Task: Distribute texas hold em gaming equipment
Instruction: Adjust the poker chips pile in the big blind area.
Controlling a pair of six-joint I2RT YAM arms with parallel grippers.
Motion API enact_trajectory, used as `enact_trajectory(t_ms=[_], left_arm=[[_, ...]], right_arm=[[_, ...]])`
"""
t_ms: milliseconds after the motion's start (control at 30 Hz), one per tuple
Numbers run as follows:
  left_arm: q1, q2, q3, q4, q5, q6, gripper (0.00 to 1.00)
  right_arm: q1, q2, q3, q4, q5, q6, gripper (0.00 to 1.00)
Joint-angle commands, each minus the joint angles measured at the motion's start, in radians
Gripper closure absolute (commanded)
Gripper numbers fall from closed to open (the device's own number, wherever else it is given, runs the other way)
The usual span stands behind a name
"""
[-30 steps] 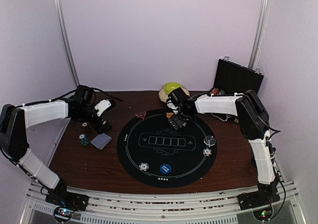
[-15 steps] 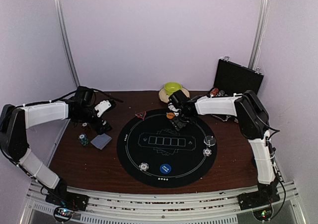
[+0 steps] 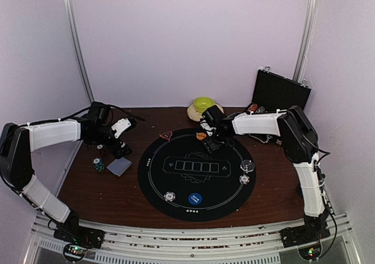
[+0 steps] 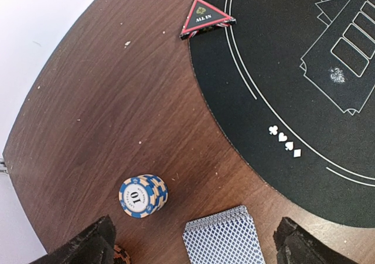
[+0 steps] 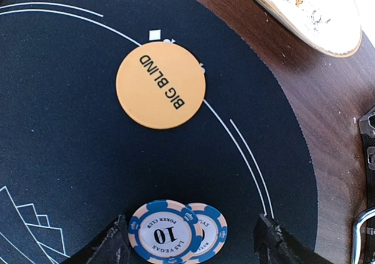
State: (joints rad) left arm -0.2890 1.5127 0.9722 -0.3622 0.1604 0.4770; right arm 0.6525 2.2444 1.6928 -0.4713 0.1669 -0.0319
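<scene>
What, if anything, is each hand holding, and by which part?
Nothing. The left hand is open and empty; two poker chips lie flat between the right hand's open jaws, ungripped.

Soft, even light fills the overhead view, which is slightly grainy. Ahead of the right claw (image 5: 190,240) the mat (image 5: 70,135) is sharp, the claw's fingertips (image 5: 108,246) are dark and blurred, and the plate (image 5: 319,12) beyond glares white.
</scene>
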Motion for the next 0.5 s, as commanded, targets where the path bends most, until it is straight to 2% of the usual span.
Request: enact_trajectory(t_ms=[0,467], left_arm=[[0.005,-0.002,-0.012,0.046,-0.002,-0.003,0.02],[0.006,0.009,-0.013,0.048,-0.005,-0.003,0.02]], right_arm=[[-0.017,-0.019,-0.019,0.009,-0.015,0.021,0.25],[-0.038,-0.045,-0.032,0.014,-0.026,0.027,0.28]])
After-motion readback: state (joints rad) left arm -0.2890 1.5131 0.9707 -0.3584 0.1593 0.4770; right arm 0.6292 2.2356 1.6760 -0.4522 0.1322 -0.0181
